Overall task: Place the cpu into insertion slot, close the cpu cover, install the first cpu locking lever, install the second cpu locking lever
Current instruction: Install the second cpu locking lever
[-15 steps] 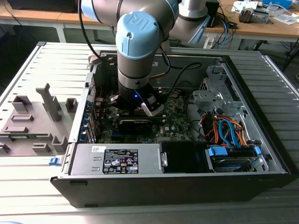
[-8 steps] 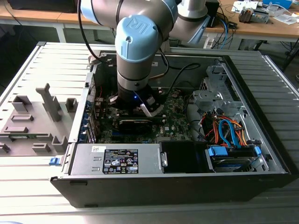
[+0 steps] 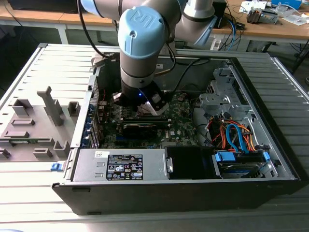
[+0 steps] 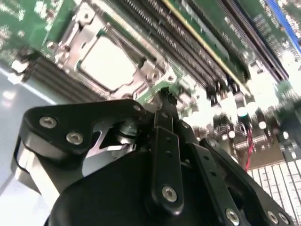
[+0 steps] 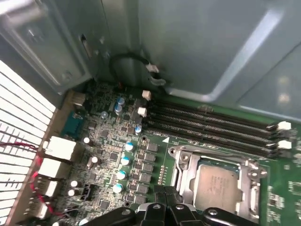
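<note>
gripper (image 4: pixel 165 101): fingers pinched together, you're holding nothing, tips just beside the insertion slot (image 5: pixel 217 181) | cpu (image 5: pixel 218 182): seated in that slot, silvery top showing | cpu cover (image 5: pixel 182 170): frame lies down around the chip | beyond the slot: long black memory slots (image 5: pixel 211 123), then the grey case wall (image 5: pixel 197 42)
</note>
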Available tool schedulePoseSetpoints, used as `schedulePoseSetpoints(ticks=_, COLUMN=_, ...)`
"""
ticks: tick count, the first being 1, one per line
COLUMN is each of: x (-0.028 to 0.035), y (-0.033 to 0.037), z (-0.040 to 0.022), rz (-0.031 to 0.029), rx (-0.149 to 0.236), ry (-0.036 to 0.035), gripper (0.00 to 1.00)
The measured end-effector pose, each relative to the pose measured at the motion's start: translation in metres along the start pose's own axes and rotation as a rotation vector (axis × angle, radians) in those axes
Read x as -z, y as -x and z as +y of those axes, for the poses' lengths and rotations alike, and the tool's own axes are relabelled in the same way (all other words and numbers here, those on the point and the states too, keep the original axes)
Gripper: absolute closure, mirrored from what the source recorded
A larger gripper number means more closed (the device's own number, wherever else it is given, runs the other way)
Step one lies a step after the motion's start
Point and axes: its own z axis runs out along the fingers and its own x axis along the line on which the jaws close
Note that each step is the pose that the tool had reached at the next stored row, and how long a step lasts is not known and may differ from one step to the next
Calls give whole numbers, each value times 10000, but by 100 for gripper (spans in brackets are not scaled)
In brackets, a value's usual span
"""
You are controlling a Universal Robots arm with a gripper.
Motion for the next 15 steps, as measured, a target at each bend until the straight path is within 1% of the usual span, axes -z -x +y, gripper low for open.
schedulePoseSetpoints(ticks=2, x=88, y=2, z=30, rz=1, rx=0, ry=0, gripper=89)
schedulePoseSetpoints(ticks=3, x=165, y=4, z=55, rz=0, rx=-1, ry=1, gripper=89)
schedulePoseSetpoints(ticks=7, x=341, y=8, z=114, rz=0, rx=-1, ry=0, gripper=89)
schedulePoseSetpoints(ticks=8, x=401, y=10, z=135, rz=0, rx=0, ry=0, gripper=89)
schedulePoseSetpoints(ticks=10, x=483, y=12, z=161, rz=2, rx=0, ry=0, gripper=89)
schedulePoseSetpoints(ticks=12, x=482, y=11, z=161, rz=0, rx=0, ry=1, gripper=89)
schedulePoseSetpoints(ticks=13, x=483, y=12, z=162, rz=13, rx=-2, ry=-46, gripper=89)
schedulePoseSetpoints(ticks=15, x=484, y=12, z=161, rz=98, rx=-29, ry=-416, gripper=89)
